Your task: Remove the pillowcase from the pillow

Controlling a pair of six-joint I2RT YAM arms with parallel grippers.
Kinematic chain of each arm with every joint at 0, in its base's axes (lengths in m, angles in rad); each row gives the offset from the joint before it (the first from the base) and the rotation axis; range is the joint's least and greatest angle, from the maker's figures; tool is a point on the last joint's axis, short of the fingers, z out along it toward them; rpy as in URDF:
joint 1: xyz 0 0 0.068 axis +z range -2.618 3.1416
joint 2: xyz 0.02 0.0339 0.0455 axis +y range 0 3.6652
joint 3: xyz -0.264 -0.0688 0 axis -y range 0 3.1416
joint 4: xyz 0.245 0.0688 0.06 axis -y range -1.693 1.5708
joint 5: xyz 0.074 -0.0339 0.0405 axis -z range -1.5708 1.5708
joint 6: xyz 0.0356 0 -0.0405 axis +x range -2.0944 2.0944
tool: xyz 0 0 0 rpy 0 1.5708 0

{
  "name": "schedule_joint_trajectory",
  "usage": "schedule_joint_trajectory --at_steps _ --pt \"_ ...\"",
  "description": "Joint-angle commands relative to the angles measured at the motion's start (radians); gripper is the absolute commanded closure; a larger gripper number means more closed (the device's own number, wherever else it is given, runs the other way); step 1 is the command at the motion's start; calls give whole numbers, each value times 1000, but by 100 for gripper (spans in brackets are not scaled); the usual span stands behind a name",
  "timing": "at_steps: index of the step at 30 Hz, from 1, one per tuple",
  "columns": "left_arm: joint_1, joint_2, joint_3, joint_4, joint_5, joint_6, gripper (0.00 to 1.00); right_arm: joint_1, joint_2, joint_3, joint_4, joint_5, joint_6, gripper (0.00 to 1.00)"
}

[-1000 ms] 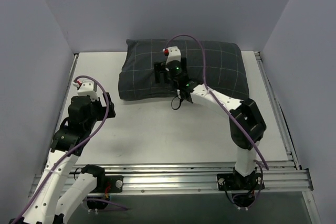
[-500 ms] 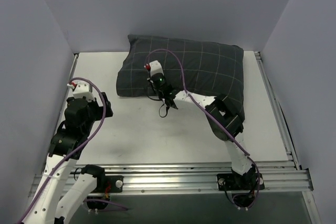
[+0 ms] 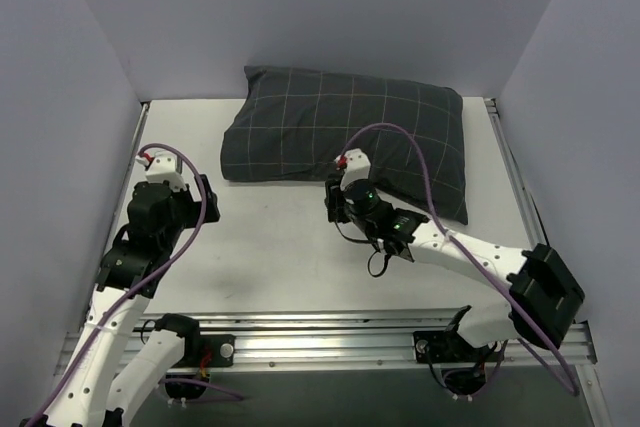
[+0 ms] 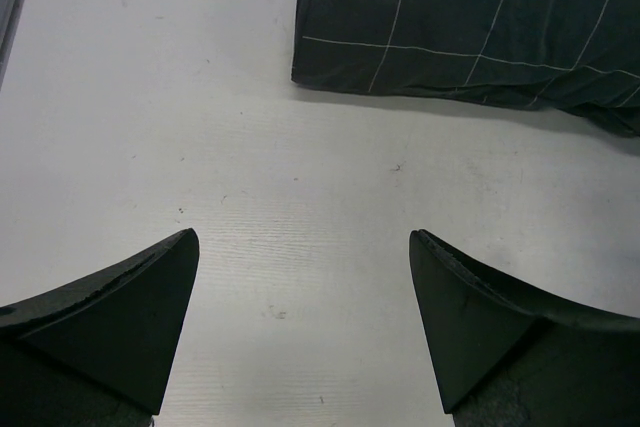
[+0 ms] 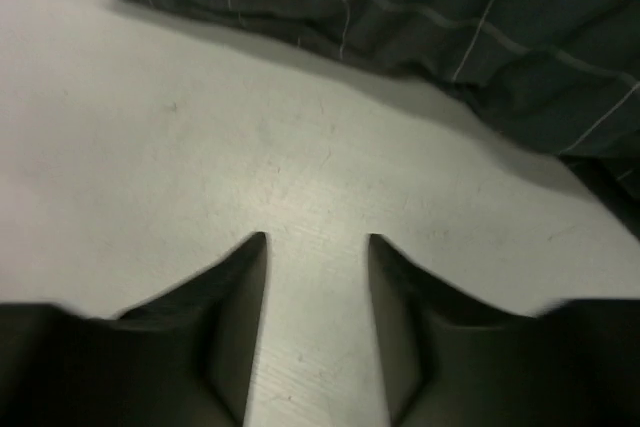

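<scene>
Evidently grasping is just starting: the pillowcase (image 3: 350, 137) is lying along the table's (image 3: 270, 247) far edge. Over the table's middle the right gripper (image 5: 315, 237) is hovering narrowly parted, empty; the left gripper (image 4: 300, 237) is waiting wide open. Pinching cloth is likely coming next.

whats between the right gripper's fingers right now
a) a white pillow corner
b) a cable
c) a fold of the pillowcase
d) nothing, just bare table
d: in the right wrist view the right gripper shows only bare table through its narrow gap, and the pillowcase lies beyond its tips, apart from them.
</scene>
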State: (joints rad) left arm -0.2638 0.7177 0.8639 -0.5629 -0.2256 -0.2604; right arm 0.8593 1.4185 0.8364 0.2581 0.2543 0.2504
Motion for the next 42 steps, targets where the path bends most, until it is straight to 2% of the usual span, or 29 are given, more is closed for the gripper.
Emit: schedule_joint_trajectory --at_steps 1,2,3,5,6,10,17,20,24,25,28,29,30,31,37,38,40,42 --pt "11 15 15 55 22 1 5 -45 -94 -36 76 52 243 53" --pt "11 15 15 54 19 0 5 -74 -102 -63 140 63 294 36" --pt "12 12 15 52 14 0 5 -94 -107 -78 179 66 387 14" --pt "12 6 7 47 9 0 5 -147 -84 -94 260 71 476 3" --pt "12 0 6 47 6 -2 5 -160 -69 -88 277 82 521 0" --pt "12 -1 0 47 -1 -2 5 -177 57 -39 351 225 720 0" --pt "12 12 1 43 -8 -5 5 -189 319 118 484 267 917 0" --pt "12 14 0 41 -9 -5 5 -189 422 187 542 328 949 0" --pt "12 23 3 37 -14 -5 5 -206 566 286 575 324 987 0" --pt "14 25 4 37 -15 -5 5 -212 588 334 572 318 991 3" --pt "14 22 3 37 -23 -5 5 -220 648 368 575 284 994 54" --pt "14 19 3 37 -23 -7 5 -227 655 363 598 267 994 83" --pt "14 16 3 37 -24 -7 5 -232 666 357 609 248 992 93" --pt "14 15 1 37 -24 -7 5 -235 668 351 618 193 986 100" --pt "14 11 4 40 -26 -5 4 -249 577 166 748 -146 909 100" --pt "12 9 3 40 -26 -5 4 -249 551 133 741 -290 874 100" --pt "12 6 4 41 -17 -5 4 -249 447 51 669 -398 819 100" --pt "12 9 9 44 5 -5 4 -247 304 3 461 -493 692 100"
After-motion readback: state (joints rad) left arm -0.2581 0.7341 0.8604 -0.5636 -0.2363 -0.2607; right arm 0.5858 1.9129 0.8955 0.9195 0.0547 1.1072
